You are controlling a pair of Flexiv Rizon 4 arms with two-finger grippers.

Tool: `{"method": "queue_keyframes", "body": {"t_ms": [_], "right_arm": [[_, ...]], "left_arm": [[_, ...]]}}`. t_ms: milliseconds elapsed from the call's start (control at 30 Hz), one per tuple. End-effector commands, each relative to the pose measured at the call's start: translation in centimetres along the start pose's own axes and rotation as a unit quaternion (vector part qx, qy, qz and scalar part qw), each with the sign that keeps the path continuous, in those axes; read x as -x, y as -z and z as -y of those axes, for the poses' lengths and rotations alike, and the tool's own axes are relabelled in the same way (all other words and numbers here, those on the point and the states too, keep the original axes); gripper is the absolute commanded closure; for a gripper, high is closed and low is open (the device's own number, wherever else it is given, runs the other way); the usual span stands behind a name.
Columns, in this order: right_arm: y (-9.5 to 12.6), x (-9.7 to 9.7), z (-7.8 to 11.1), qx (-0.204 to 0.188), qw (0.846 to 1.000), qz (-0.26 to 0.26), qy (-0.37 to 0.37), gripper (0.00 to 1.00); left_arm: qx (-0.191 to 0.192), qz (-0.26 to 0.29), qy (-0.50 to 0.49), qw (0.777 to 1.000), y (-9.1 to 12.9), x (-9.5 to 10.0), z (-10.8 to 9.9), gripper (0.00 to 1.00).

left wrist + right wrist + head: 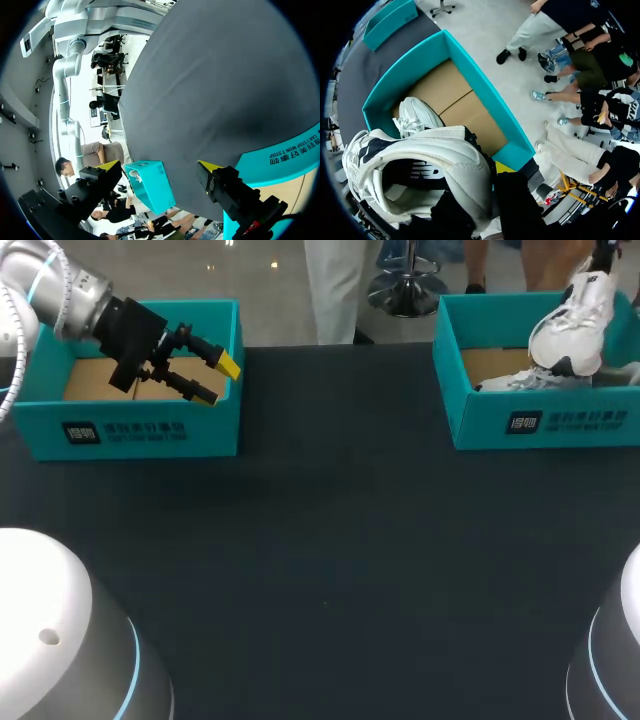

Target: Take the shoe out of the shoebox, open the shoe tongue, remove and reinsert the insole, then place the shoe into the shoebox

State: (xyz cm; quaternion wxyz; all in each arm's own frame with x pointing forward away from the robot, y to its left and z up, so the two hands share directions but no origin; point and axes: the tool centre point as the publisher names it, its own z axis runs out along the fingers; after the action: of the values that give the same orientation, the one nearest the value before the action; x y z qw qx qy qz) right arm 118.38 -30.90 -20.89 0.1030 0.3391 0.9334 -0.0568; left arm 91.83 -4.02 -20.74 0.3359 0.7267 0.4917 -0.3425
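Shoe held above the right shoebox, grip looks slight

The right tool is clamped on the white shoe, holding it tilted over the right shoebox, where a 2nd shoe lies. A swing could loosen the hold and drop it past the far wall. The left tool hangs wide open, empty, over the left shoebox.

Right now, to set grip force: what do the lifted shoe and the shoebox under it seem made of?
The shoe looks like white synthetic leather, matte, with a padded collar and stitched panels; mesh parts are possible. The shoebox seems cardboard: smooth teal walls, a plain brown floor with a flap seam.
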Motion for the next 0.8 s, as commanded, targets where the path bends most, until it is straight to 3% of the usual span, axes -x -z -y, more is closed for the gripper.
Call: {"method": "queue_keyframes", "body": {"t_ms": [33,167,400,533,800], "right_arm": [[0.1,-0.1,-0.3,-0.014,0.999,-0.001,-0.038,1.00],[-0.1,-0.4,-0.7,-0.011,0.996,-0.012,-0.086,1.00],[0.2,-0.8,0.1,-0.024,0.982,0.022,-0.185,1.00],[0.4,-0.8,1.0,-0.025,0.964,0.038,-0.262,1.00],[0.5,-0.8,1.4,-0.043,0.937,0.070,-0.340,1.00]], "left_arm": [[0.000,-0.001,0.000,1.000,0.0,0.0,0.0,0.00],[0.000,-0.001,0.000,1.000,0.0,0.0,0.0,0.00],[0.000,-0.001,0.000,1.000,0.0,0.0,0.0,0.00],[0.000,-0.001,0.000,1.000,0.0,0.0,0.0,0.00],[0.000,-0.001,0.000,1.000,0.0,0.0,0.0,0.00]]}}
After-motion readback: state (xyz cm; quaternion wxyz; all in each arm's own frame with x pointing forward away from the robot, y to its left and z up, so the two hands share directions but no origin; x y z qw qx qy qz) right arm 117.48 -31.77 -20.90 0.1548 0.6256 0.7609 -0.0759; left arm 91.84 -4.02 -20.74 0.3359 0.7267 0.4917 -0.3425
